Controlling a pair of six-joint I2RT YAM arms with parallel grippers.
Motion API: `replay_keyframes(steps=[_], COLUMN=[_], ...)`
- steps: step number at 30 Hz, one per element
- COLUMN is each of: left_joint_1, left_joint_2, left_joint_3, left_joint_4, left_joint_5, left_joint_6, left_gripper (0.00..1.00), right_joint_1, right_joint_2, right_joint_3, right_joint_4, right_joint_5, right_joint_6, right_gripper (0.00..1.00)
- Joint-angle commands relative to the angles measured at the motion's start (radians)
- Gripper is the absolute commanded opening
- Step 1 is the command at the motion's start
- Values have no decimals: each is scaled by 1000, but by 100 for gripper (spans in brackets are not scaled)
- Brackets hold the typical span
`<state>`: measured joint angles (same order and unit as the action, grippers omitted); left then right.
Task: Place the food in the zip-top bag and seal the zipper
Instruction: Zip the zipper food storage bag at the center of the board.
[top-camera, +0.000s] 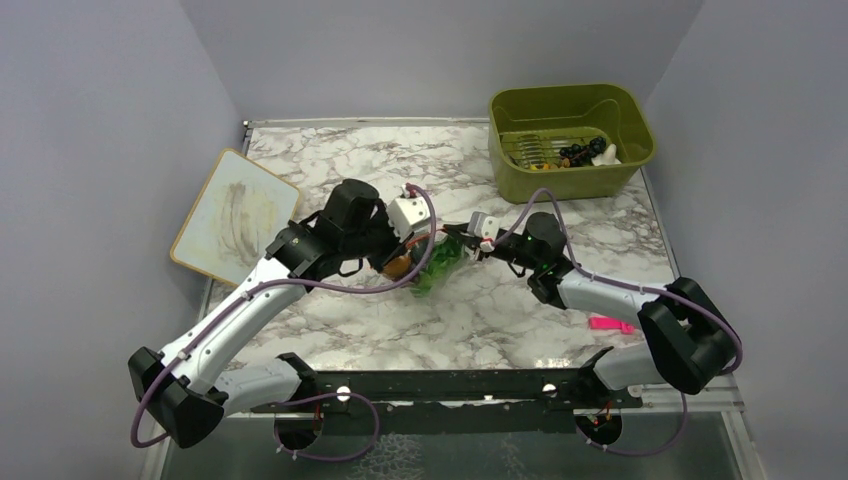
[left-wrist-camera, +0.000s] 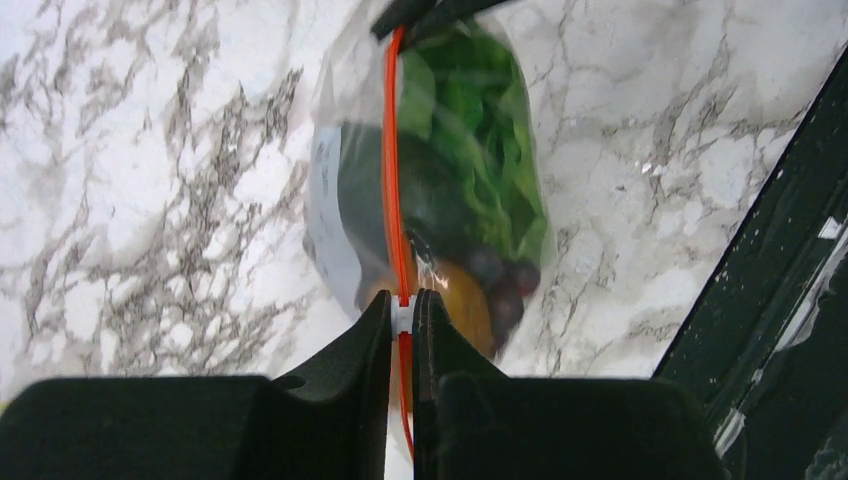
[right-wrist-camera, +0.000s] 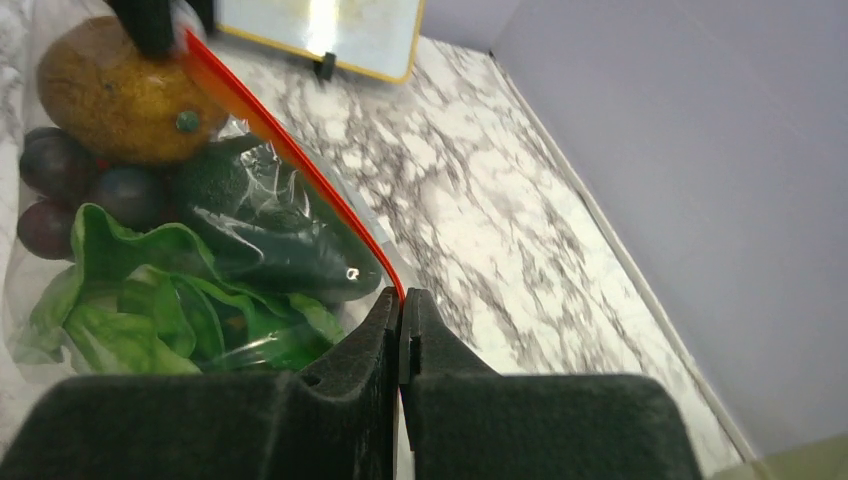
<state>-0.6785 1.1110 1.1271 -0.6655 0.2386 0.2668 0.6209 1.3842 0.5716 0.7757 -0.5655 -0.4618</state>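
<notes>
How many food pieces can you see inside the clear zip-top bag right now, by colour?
Orange round toy fruit: 1
Purple grape cluster: 1
Dark green smooth piece: 1
Light green leafy lettuce: 1
Total: 4, all inside the clear zip-top plastic bag.

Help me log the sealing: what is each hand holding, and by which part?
Both grip the zip-top bag by its zipper: the left hand at the end beside the orange piece, the right hand at the opposite end.
</notes>
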Motion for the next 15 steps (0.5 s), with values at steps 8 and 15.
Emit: replay_keyframes(steps=[8,15], left_joint_1=[3,3], left_joint_2=[-97,-112], left_joint_3=[-15,-6], left_joint_4=[-185,-186], left_joint_5=[-61,-67], left_joint_6=[-59,-59], left_gripper=[0,0], right_joint_1=[-104,-106], right_joint_2=[13,-20], right_joint_3=[-41,-29], right_joint_4=[-28,-55], right_joint_5=[181,193], right_joint_6=[12,24], right_gripper=[1,1])
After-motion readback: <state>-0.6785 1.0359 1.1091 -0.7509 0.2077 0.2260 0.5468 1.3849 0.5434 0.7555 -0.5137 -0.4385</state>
